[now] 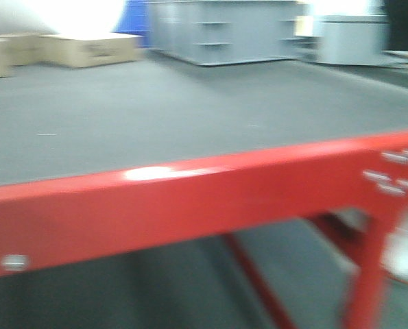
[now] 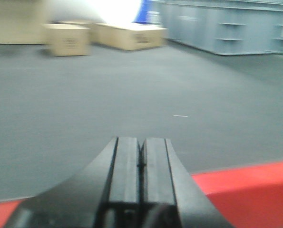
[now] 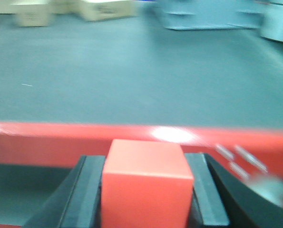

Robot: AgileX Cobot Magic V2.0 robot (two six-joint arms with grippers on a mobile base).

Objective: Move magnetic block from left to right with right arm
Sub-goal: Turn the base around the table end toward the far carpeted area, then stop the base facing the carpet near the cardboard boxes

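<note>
In the right wrist view the magnetic block (image 3: 146, 183), a plain bright-red cube, fills the gap between the two black fingers of my right gripper (image 3: 146, 164), which is shut on it. The block hangs just in front of a red frame bar (image 3: 46, 140). My left gripper (image 2: 141, 147) shows in the left wrist view with its two black fingers pressed together and nothing between them, above the same red bar (image 2: 246, 187). Neither gripper nor the block appears in the front view.
A red metal bar (image 1: 190, 199) with bolts (image 1: 389, 171) crosses the front view, with red legs below. Beyond it lies grey floor (image 1: 190, 110). Tan cardboard boxes (image 1: 87, 48) stand far left, grey plastic crates (image 1: 224, 31) far back.
</note>
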